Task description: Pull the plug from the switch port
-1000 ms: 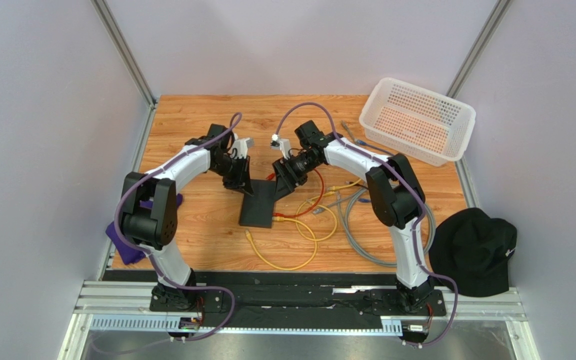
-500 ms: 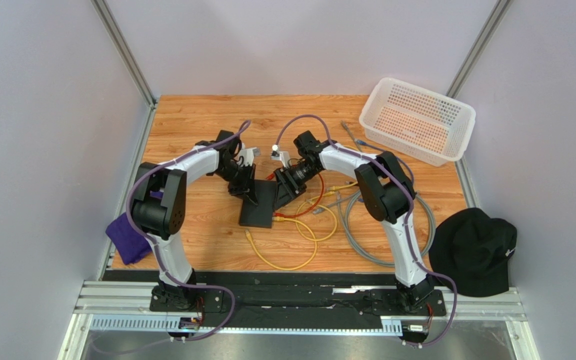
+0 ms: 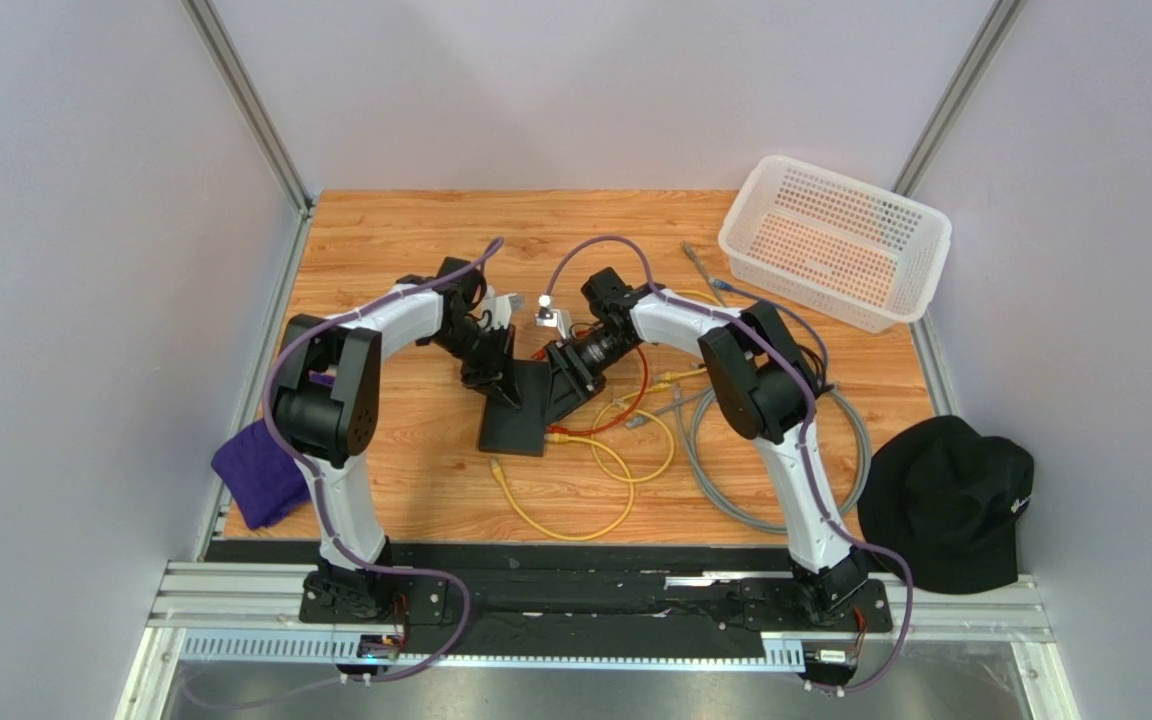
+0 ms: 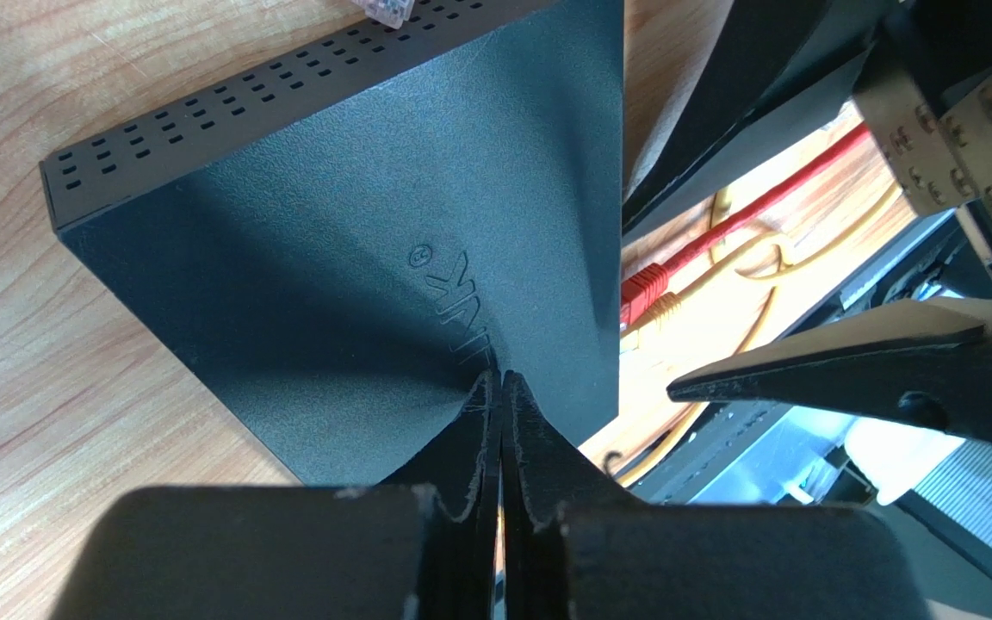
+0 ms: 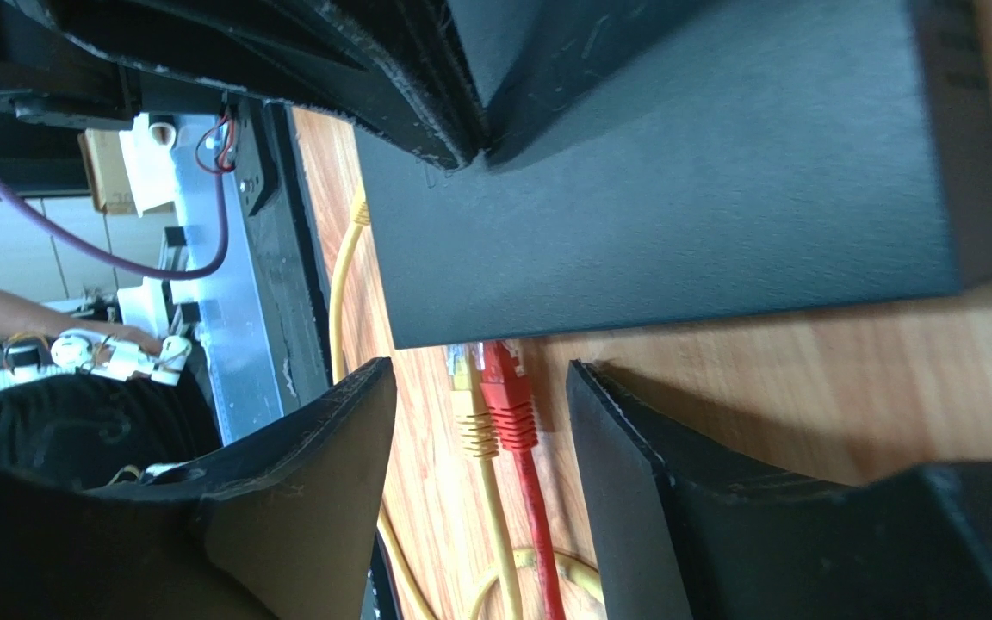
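- The left arm (image 3: pixel 387 318) has moved only a little over the last second. The left fingers (image 4: pixel 530 446) are clenched on nothing, their tips pressed together on the top of the switch (image 4: pixel 359 246), well in from the edge that carries the sockets. I judge this a bracing hold, so that the box does not slide when a plug is pulled.
- The switch lies flat on the bench (image 3: pixel 387 240) between the two arms, in the same place as a second ago.
- Its lid bears a small embossed logo (image 4: pixel 453 300): a circled mark and a few angular letters, seen askew. I cannot read them with any certainty.
- Two plugs sit side by side in the sockets, a yellow plug (image 5: pixel 465 377) and a red plug (image 5: pixel 509 394).
- The right fingers (image 5: pixel 676 478) have narrowed over the last second but are not yet on anything. One stands on each side of the two plugs, with bare wood showing between finger and plug. The closing has begun; the pull has not.
- The black cap (image 3: pixel 950 495) at the far right carries a small white mark, too small to read.
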